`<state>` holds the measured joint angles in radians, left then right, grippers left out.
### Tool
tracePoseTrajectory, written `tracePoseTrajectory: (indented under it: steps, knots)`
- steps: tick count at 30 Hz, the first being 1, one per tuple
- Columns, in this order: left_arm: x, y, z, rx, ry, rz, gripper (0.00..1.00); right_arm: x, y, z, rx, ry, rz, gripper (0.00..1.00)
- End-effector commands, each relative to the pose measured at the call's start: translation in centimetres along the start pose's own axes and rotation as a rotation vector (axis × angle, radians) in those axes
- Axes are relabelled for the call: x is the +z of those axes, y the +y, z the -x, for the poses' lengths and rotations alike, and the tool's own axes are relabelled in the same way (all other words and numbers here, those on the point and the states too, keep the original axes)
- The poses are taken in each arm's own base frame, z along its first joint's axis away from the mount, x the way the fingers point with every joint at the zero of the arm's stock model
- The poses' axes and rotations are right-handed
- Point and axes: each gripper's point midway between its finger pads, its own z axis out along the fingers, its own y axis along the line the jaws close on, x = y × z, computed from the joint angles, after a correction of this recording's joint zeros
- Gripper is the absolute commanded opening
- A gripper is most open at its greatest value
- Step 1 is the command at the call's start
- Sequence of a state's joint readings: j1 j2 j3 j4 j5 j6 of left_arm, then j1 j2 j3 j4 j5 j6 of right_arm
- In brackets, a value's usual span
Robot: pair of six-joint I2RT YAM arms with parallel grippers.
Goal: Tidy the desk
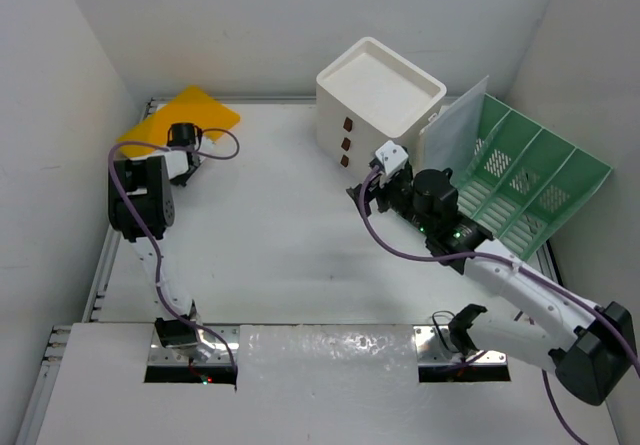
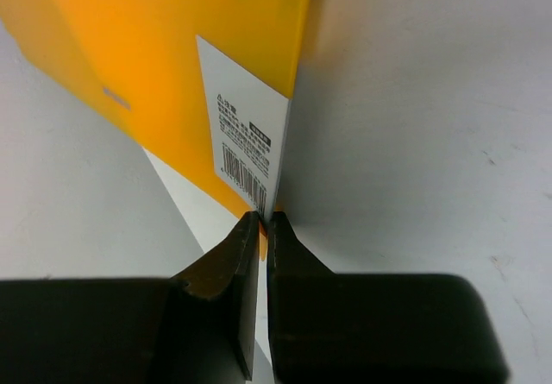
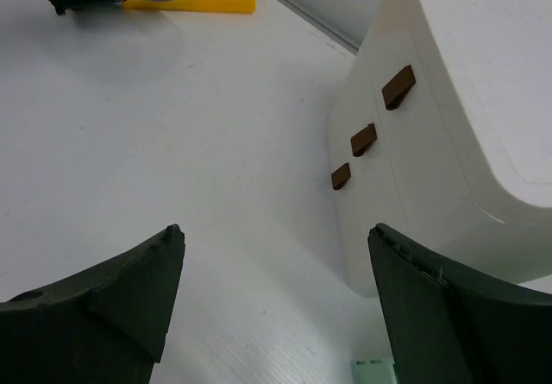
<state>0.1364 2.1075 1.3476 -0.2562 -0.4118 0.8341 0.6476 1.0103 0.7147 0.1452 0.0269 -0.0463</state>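
Near edge: crinkly clear sheet (image 1: 325, 360) at 6 o'clock, lying btwn the two arm bases.
Desk: the desk (image 1: 280, 265) is white & matte and fills the top view; grey rail runs along the 9 o'clock side; mid area bare.
Right gripper: right gripper (image 3: 276, 229) is released, jaws wide apart w/ nothing btwn them; over bare desk approx 1–2 o'clock from centre, facing the drawer box.
Left gripper: left gripper (image 2: 263, 224) is clenched on the edge of the yellow folder, tips meeting w/ a sliver of yellow btwn them; approx 10 o'clock.
File rack: green file rack (image 1: 525, 180) at 2 o'clock, tipped back, slots facing up.
Sheet: translucent white sheet (image 1: 450, 135) leans btwn rack & drawer box.
Drawer box: drawer box (image 1: 375, 100) is a white cube at 1 o'clock; 3 brown handles (image 3: 364, 139) on its front; near right gripper, not touching.
Yellow folder: yellow folder (image 1: 185, 110) at 11 o'clock, far-left corner; flat or lifted, can't tell.
Label: barcode label (image 2: 246, 142), white, on the folder just by the pinched edge.
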Motion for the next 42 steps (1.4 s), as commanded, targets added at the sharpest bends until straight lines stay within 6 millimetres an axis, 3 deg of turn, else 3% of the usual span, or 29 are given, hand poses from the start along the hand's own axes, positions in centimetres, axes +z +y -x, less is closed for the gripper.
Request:
tracePoseTrajectory:
  steps: [1, 3, 4, 6, 7, 8, 10, 11, 12, 13, 14, 15, 16, 17, 18, 22, 25, 26, 27, 29, 30, 31, 32, 33, 34, 35, 36, 40, 42]
  knots:
    - [-1.6, -1.5, 1.4, -0.019, -0.114, -0.095, 0.00, 1.3, 0.6, 2.5, -0.003, -0.068, 0.027, 0.84]
    - [-3.0, -2.1, 1.7, -0.028, -0.163, -0.143, 0.00, 2.8, 1.4, 2.0, 0.049, -0.040, 0.045, 0.83]
    - [-4.6, -1.4, 2.1, -0.052, -0.200, -0.143, 0.00, 3.4, 1.9, 1.7, 0.085, -0.025, 0.054, 0.83]
    - [-5.8, -3.1, 1.3, -0.054, -0.220, -0.212, 0.00, 4.6, 2.9, 2.3, 0.183, -0.040, 0.067, 0.83]
    - [-7.1, -3.0, 1.2, -0.060, -0.246, -0.215, 0.00, 5.6, 3.3, 1.5, 0.229, -0.028, 0.072, 0.83]
    - [-7.7, -3.7, 1.0, -0.057, -0.265, -0.239, 0.00, 6.3, 3.5, 2.6, 0.277, -0.089, 0.073, 0.83]
    - [-8.9, -5.3, -0.7, -0.053, -0.263, -0.276, 0.00, 8.0, 4.7, 1.5, 0.408, -0.078, 0.087, 0.83]
    - [-9.1, -6.8, -1.8, -0.050, -0.255, -0.315, 0.00, 8.8, 5.5, 2.6, 0.440, -0.106, 0.100, 0.82]
    - [-9.6, -7.0, -2.2, -0.054, -0.257, -0.319, 0.00, 9.7, 5.6, 2.5, 0.482, -0.100, 0.067, 0.82]
    - [-10.6, -7.0, -2.1, -0.071, -0.289, -0.327, 0.00, 11.2, 6.6, 0.9, 0.482, -0.056, 0.060, 0.82]
    - [-11.1, -8.1, -2.8, -0.070, -0.289, -0.357, 0.00, 12.1, 8.2, 2.7, 0.484, -0.088, 0.083, 0.82]
    - [-11.5, -8.3, -3.0, -0.071, -0.299, -0.364, 0.00, 12.9, 8.9, 2.8, 0.520, -0.086, 0.078, 0.83]
    - [-12.6, -8.0, -3.0, -0.082, -0.330, -0.354, 0.00, 14.4, 9.6, 1.2, 0.551, -0.054, 0.053, 0.84]
    - [-12.9, -9.0, -3.8, -0.079, -0.328, -0.376, 0.00, 15.2, 10.2, 2.8, 0.645, -0.103, 0.059, 0.85]
    - [-13.8, -8.7, -3.7, -0.085, -0.356, -0.365, 0.00, 15.9, 9.6, 2.6, 0.692, -0.122, 0.009, 0.85]
    - [-14.9, -9.8, -4.9, -0.095, -0.379, -0.374, 0.00, 18.6, 9.3, 1.4, 0.871, -0.166, -0.073, 0.85]
    - [-15.5, -10.7, -5.5, -0.093, -0.393, -0.398, 0.00, 21.3, 10.1, -0.3, 0.961, -0.132, -0.098, 0.85]
    - [-15.6, -11.1, -5.8, -0.091, -0.392, -0.411, 0.00, 22.3, 10.5, 0.8, 0.988, -0.143, -0.079, 0.85]
    - [-15.8, -11.1, -5.8, -0.087, -0.402, -0.406, 0.00, 23.6, 11.4, -1.2, 1.021, -0.105, -0.080, 0.85]
    - [-15.9, -11.4, -6.0, -0.079, -0.410, -0.409, 0.00, 25.6, 11.7, -0.3, 1.079, -0.143, -0.060, 0.85]
    - [-16.0, -11.4, -5.9, -0.075, -0.421, -0.403, 0.00, 27.0, 12.4, -2.6, 1.093, -0.108, -0.079, 0.84]
    - [-15.9, -11.4, -5.9, -0.076, -0.423, -0.402, 0.00, 27.9, 12.6, -3.4, 1.100, -0.094, -0.086, 0.84]
    - [-15.9, -11.4, -5.8, -0.076, -0.431, -0.400, 0.00, 29.2, 12.7, -1.5, 1.126, -0.127, -0.063, 0.84]
    - [-15.9, -11.4, -5.8, -0.079, -0.431, -0.399, 0.00, 30.4, 13.6, -3.5, 1.120, -0.092, -0.062, 0.84]
    - [-15.9, -11.4, -5.7, -0.079, -0.436, -0.400, 0.00, 31.5, 13.8, -1.6, 1.129, -0.116, -0.034, 0.84]
    - [-15.9, -11.3, -5.6, -0.081, -0.439, -0.400, 0.00, 32.5, 14.4, -3.7, 1.130, -0.077, -0.044, 0.84]
    - [-15.9, -11.3, -5.5, -0.081, -0.444, -0.400, 0.00, 32.9, 14.2, -2.4, 1.148, -0.084, -0.045, 0.84]
    - [-16.0, -11.0, -5.2, -0.087, -0.456, -0.392, 0.00, 34.6, 14.3, -6.9, 1.228, 0.013, -0.171, 0.83]
    - [-16.1, -11.0, -5.0, -0.087, -0.463, -0.396, 0.00, 34.9, 14.6, -8.1, 1.244, 0.041, -0.188, 0.83]
